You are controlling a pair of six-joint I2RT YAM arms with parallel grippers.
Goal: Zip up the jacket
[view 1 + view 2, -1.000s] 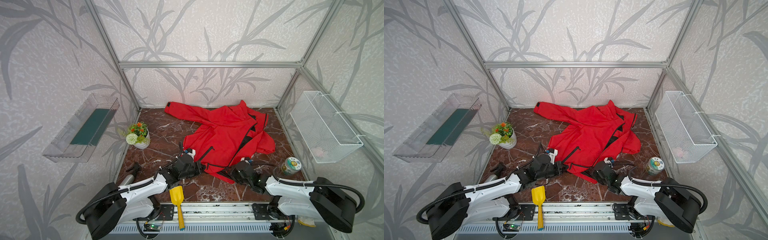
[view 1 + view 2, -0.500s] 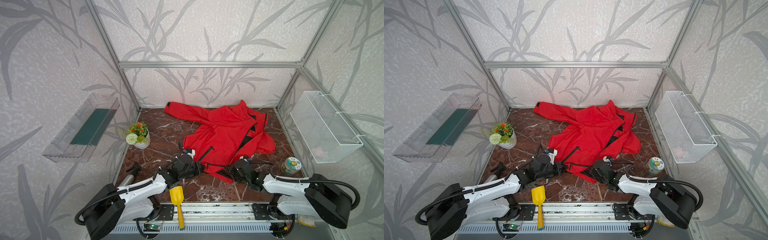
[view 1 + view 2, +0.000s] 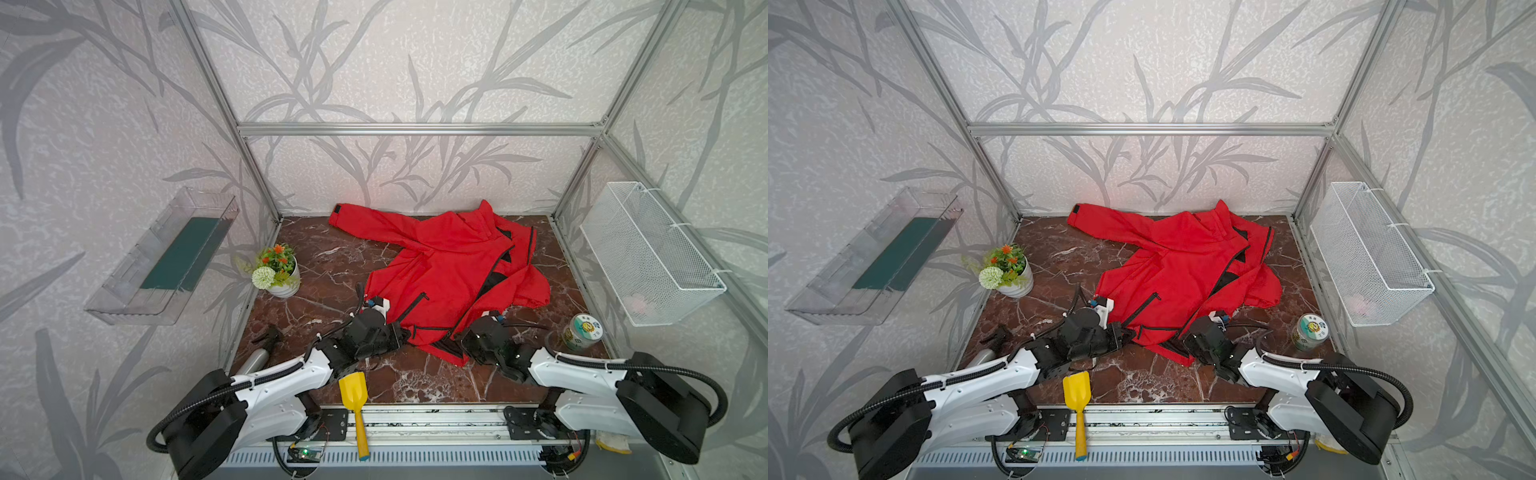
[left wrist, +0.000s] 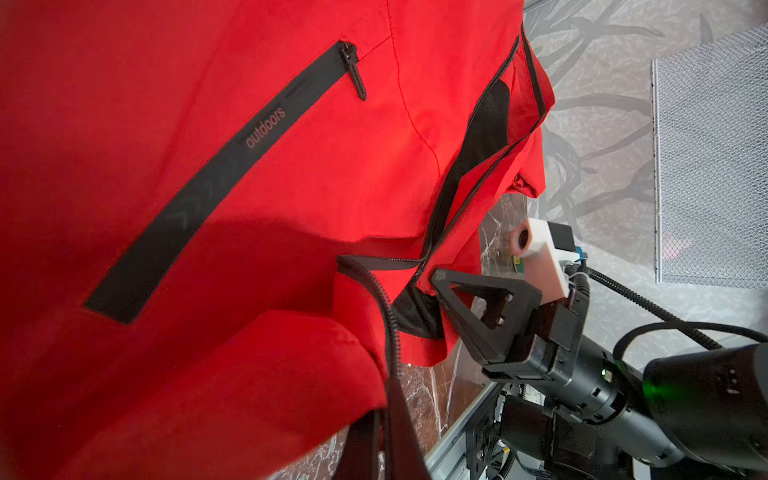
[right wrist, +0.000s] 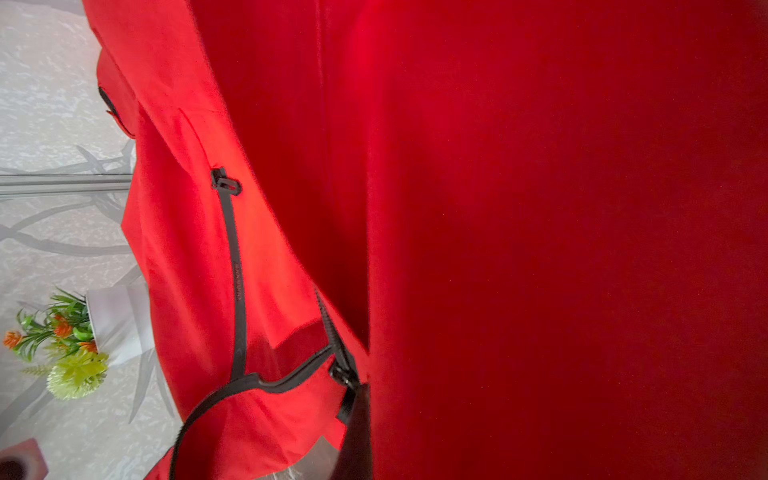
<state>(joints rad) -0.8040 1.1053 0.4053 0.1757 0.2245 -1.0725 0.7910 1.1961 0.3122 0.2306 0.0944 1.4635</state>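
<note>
Left fingers [image 4: 405,453] are pressed together on the near hem of the jacket [image 3: 449,270], clamping the tape of its black front zipper [image 4: 390,330]. The right fingers [image 4: 442,277] are closed just beside them at the zipper's foot, seemingly nipping the slider pull [image 5: 345,405]. The cloth looks thin, limp and probably slick, so it should bunch rather than push, which makes the stiffer tape and the pull the sensible holds. It lies crumpled on the table [image 3: 332,266], hem nearest the arms, with its long axis and open zipper running toward the collar at the far right and one sleeve [image 3: 374,224] flung far left.
</note>
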